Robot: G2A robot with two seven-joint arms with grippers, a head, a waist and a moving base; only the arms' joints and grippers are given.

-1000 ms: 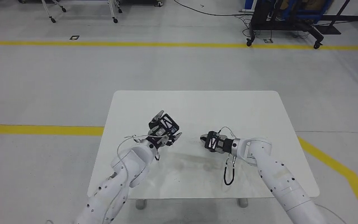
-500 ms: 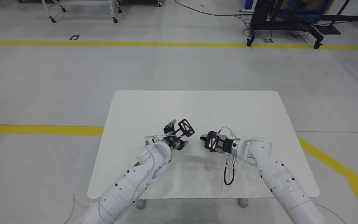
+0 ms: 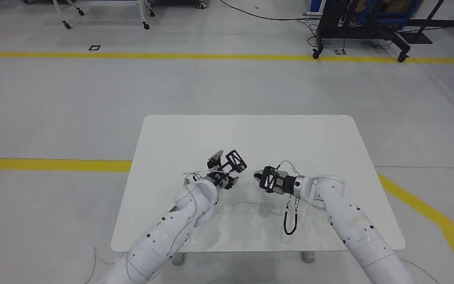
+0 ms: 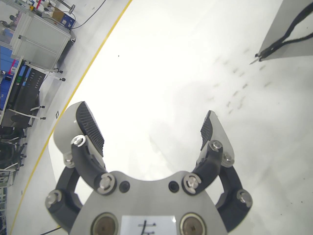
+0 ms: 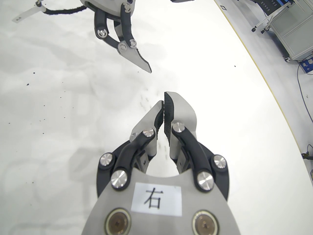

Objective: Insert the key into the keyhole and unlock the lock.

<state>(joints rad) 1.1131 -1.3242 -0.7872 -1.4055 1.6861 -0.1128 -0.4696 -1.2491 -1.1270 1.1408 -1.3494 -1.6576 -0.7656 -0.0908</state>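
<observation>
My left gripper [image 3: 228, 167] hovers over the middle of the white table [image 3: 319, 135], open. In the left wrist view, nothing lies between its ribbed pads [image 4: 89, 125], only bare tabletop beneath. Just to its right, my right gripper [image 3: 258, 177] is shut, tips pointing at the left one. In the right wrist view, the right gripper [image 5: 163, 99] has its pads pressed together with nothing visible between them. The open left gripper [image 5: 168, 30] hangs a short gap ahead of it.
A black cable loop [image 3: 287, 219] hangs from my right forearm over the table's near right part. Small dark specks [image 5: 34, 79] dot the tabletop. Metal racks and carts [image 3: 369, 28] stand on the floor far behind the table.
My left arm has swung right, bringing its open gripper close to the right gripper, then held there. The right arm has stayed still.
</observation>
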